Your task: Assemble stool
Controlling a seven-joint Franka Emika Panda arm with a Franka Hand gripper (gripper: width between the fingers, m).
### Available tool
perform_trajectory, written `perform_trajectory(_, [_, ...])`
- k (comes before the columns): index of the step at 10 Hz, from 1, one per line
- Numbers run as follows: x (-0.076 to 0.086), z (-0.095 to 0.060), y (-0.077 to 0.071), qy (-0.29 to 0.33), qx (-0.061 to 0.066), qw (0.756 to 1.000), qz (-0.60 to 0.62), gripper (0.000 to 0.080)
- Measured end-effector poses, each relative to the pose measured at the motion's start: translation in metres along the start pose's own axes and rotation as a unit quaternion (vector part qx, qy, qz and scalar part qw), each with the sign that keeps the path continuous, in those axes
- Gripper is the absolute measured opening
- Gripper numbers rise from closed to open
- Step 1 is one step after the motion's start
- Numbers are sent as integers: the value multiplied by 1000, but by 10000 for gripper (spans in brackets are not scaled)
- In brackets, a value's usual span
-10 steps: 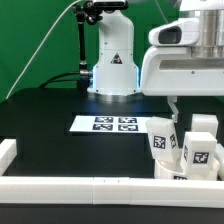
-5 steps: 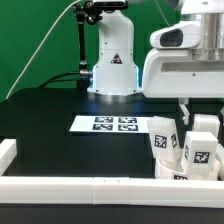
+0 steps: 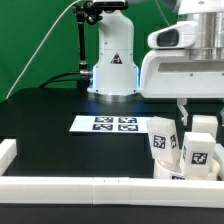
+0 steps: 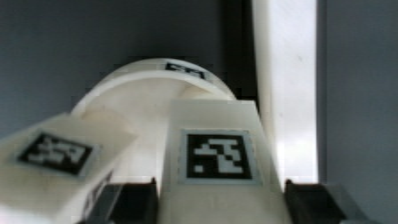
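Three white tagged stool legs stand close together at the exterior view's right: one nearest the middle, one in front, one behind. My gripper hangs over the rear leg. In the wrist view that leg, with its square tag facing the camera, fills the gap between my dark fingers, which press on both its sides. Next to it stands another tagged leg, and beyond it a rounded white tagged part. A low tagged white piece lies by the front rail; I cannot tell whether it is the seat.
The marker board lies flat on the black table in the middle. White border rails run along the front and the left; one shows in the wrist view. The arm's white base stands at the back.
The gripper stayed over the rear leg, and its jaws went from wide open to closed on that leg. The legs have not moved.
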State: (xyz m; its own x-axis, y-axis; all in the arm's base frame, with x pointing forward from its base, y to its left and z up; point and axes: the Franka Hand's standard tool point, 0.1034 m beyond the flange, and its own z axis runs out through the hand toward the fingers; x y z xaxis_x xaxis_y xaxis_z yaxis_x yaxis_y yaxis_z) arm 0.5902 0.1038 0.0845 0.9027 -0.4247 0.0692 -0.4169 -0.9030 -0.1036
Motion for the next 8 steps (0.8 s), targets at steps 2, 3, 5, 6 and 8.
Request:
perform_trajectory(2, [-2,0,-8,15,15,990,140,340])
perform_trajectory(3, [-2,1,-11,16,20,980,198,340])
perform_trajectory(5, [-1,1,-13,15,23,962,271,340])
perform_trajectory(6, [0,1,-12,12,28,946,324,340])
perform_trajectory(8, [4,1,-12,9,41,912,408,340])
